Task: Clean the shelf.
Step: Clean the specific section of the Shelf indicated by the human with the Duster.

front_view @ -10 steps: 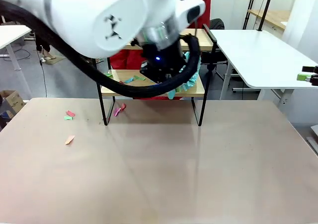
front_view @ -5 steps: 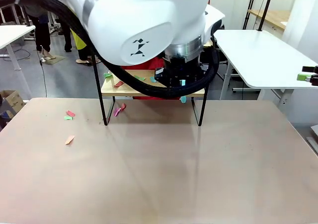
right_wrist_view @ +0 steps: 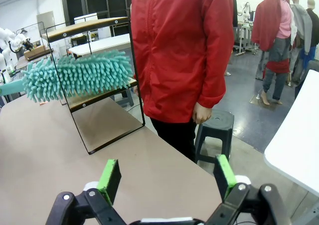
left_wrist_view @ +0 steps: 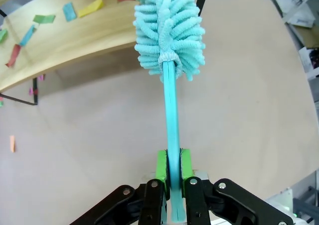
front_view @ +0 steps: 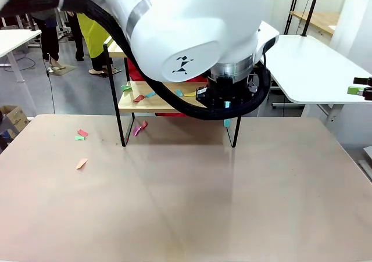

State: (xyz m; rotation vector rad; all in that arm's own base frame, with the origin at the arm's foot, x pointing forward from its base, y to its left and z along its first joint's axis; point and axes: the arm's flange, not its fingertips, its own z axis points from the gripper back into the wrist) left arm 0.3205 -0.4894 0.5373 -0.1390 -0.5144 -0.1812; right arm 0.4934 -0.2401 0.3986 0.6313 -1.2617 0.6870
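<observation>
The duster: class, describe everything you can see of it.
The duster is turquoise: a fluffy head of soft chenille-like strands on a flat, thin, plastic-looking handle. The left gripper is shut on the handle's end, between its green pads. The head lies at the lower board's edge on the shelf; contact is unclear.

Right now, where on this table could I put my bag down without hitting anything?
The table's whole near half and its right side, from the shelf's right leg to the edge, are bare. The far left is dotted with paper scraps. Around the shelf it is crowded: more scraps on its lower board, and the left pincer holds the duster there.
</observation>
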